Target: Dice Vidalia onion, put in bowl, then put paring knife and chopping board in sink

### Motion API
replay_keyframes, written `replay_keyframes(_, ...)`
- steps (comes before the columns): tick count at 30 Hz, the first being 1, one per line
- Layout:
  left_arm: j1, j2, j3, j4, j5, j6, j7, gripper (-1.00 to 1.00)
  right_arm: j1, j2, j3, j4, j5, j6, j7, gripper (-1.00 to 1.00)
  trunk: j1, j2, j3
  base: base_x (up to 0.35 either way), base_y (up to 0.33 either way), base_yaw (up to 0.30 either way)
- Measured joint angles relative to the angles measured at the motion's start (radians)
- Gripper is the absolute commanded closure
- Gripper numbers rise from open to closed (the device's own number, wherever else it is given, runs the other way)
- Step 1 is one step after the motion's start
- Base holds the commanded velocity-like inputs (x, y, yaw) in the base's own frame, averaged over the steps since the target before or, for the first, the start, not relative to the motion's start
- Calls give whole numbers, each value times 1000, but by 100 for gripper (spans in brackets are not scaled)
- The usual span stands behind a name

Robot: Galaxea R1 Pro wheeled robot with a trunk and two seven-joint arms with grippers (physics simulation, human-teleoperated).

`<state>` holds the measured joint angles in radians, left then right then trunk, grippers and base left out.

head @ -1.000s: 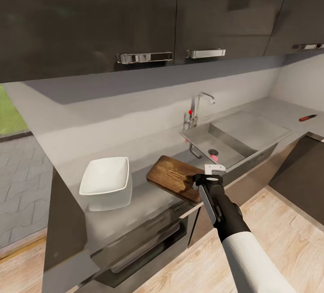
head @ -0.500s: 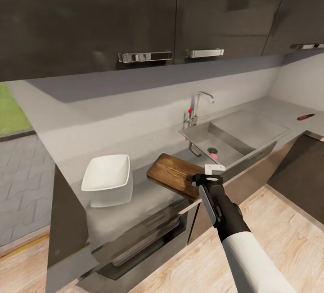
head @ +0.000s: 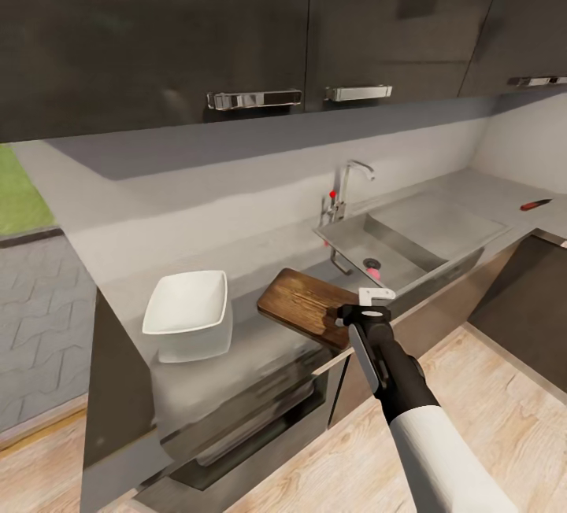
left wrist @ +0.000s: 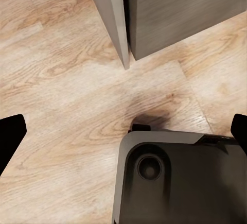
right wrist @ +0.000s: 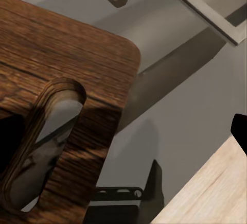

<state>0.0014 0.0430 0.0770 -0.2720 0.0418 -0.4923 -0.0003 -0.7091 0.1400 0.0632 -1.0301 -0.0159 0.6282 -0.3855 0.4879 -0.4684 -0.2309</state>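
The brown chopping board (head: pixel 305 305) lies flat on the countertop (head: pixel 252 257) just left of the sink (head: pixel 350 244), its handle slot (right wrist: pixel 43 141) toward my right gripper. My right gripper (head: pixel 366 302) hovers open at the board's handle end, with its fingers (right wrist: pixel 240 131) spread wide to either side of the slot and nothing held. The white bowl (head: pixel 187 308) stands left of the board. The red-handled paring knife (head: pixel 537 204) lies far right on the counter. A small pink object (head: pixel 373 271) sits by the sink's drain. My left gripper (left wrist: pixel 123 131) hangs open over the wooden floor.
A chrome tap (head: pixel 346 186) with a red knob rises behind the basin. Dark wall cabinets (head: pixel 252 25) hang overhead. The counter's front edge sits right under my right wrist. A cabinet corner (left wrist: pixel 121 23) and my own base (left wrist: pixel 175 177) lie below the left gripper.
A second ago the whole head view shifted slightly, so the camera moved. Board, bowl, knife and right gripper hold the same places relative to each other.
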Motion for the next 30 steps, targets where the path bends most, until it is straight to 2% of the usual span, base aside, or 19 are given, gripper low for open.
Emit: replay_keyframes(30, 0, 0, 0, 0, 0, 0, 0, -100, 0, -3, -3, 10, 2, 0, 1, -100, 0, 0, 0, 0, 0, 0)
